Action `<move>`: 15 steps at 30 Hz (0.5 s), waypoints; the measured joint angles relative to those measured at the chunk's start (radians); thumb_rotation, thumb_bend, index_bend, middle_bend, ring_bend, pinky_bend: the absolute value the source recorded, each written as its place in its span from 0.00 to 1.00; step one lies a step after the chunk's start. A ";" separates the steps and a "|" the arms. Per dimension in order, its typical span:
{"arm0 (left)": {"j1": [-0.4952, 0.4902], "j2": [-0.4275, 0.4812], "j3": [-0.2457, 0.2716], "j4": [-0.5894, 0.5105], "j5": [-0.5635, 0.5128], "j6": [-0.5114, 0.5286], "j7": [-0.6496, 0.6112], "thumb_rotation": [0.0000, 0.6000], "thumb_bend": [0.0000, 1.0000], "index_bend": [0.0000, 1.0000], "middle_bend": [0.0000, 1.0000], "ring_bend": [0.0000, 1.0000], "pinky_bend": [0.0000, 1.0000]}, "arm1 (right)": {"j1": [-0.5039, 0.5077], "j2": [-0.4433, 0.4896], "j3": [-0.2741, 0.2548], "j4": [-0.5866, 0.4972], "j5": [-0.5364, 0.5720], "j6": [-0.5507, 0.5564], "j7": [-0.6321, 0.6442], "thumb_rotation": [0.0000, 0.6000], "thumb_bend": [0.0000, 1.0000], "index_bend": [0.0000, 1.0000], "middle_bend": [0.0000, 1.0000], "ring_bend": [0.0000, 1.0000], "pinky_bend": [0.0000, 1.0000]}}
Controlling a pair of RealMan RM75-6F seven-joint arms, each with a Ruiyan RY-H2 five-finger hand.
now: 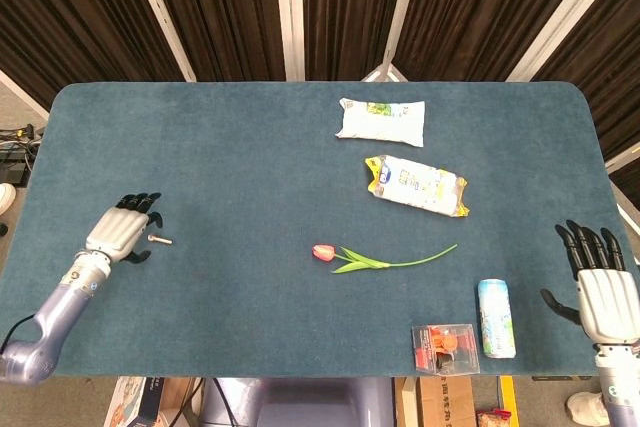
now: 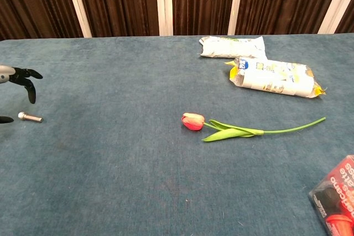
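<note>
Near the left edge of the blue felt-covered table (image 1: 250, 167), the left hand (image 1: 122, 231) hangs low over the cloth with its dark fingers (image 2: 27, 79) spread apart and bent downward; it holds nothing. Just beside the fingertips, on their right, lies the small silver metal bolt (image 1: 159, 240), flat on the cloth, with its head toward the hand. In the chest view the bolt (image 2: 30, 117) sits just below the fingers, and I cannot tell for sure if a fingertip touches it.

I judge that the step in hand is the reach for the bolt, with the grasp not yet done. The next move calls for a fine pinch between thumb and one finger, because the bolt is thin, lies flat and may roll away.

Toward the middle of the table lies a red tulip with a green stem (image 1: 375, 260). Behind it are a white and yellow plastic packet (image 1: 416, 185) and, nearer the far edge, a white plastic pouch (image 1: 381, 120). At the near edge stand a clear plastic box with red contents (image 1: 444, 346) and a light blue drink can (image 1: 496, 318) lying on its side. By the right edge the right hand (image 1: 607, 295) is flat, its fingers apart, empty.
</note>
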 measured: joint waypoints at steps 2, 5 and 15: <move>-0.007 -0.014 -0.001 0.011 -0.005 0.000 0.004 1.00 0.42 0.39 0.01 0.04 0.08 | 0.000 -0.001 0.001 0.001 0.002 0.000 0.001 1.00 0.19 0.10 0.10 0.10 0.03; -0.017 -0.029 -0.001 0.019 -0.007 0.005 0.016 1.00 0.43 0.40 0.01 0.04 0.08 | 0.002 -0.003 0.002 0.004 0.005 -0.005 0.001 1.00 0.19 0.10 0.10 0.10 0.03; -0.039 -0.056 0.010 0.043 -0.013 -0.005 0.027 1.00 0.45 0.42 0.01 0.04 0.08 | 0.006 -0.007 0.002 0.007 0.011 -0.018 0.006 1.00 0.19 0.10 0.10 0.10 0.03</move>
